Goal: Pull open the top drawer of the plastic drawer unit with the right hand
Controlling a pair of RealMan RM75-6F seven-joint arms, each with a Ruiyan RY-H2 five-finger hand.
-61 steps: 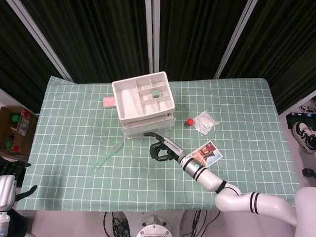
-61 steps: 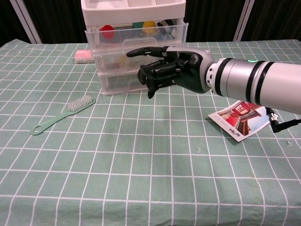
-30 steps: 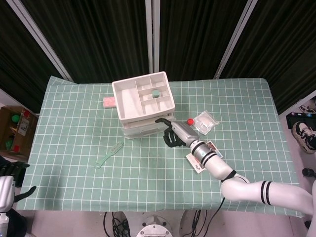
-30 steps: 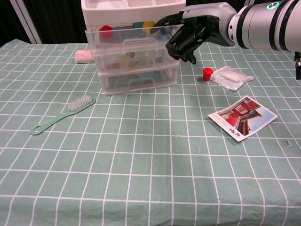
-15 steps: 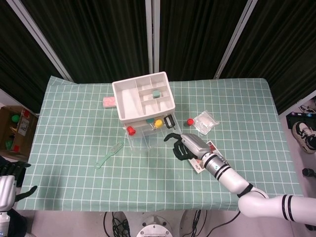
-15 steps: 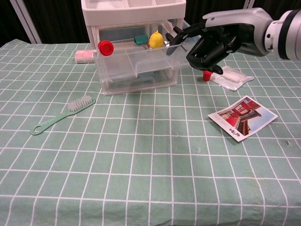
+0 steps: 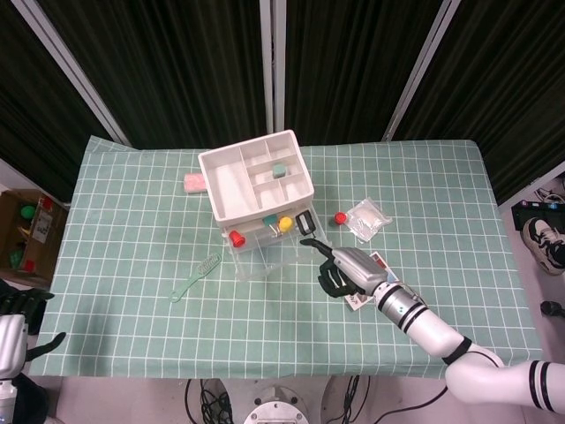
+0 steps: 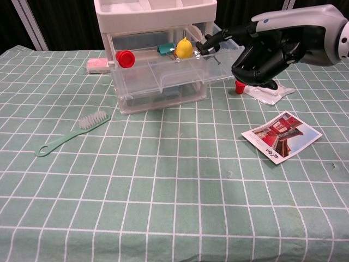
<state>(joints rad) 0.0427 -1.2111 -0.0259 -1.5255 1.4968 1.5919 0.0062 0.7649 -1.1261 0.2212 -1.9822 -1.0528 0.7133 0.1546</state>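
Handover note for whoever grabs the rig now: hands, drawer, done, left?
Right hand: at the front right corner of the clear plastic top drawer, a finger hooked on its edge, other fingers curled.
Left hand: parked at the table's edge, off the job.
White and clear plastic drawer unit: mid-table, slightly skewed. The top drawer is pulled well out; red cap and yellow piece show inside.
Done: drawer open.
Left: probably only unhook and retract the right hand.
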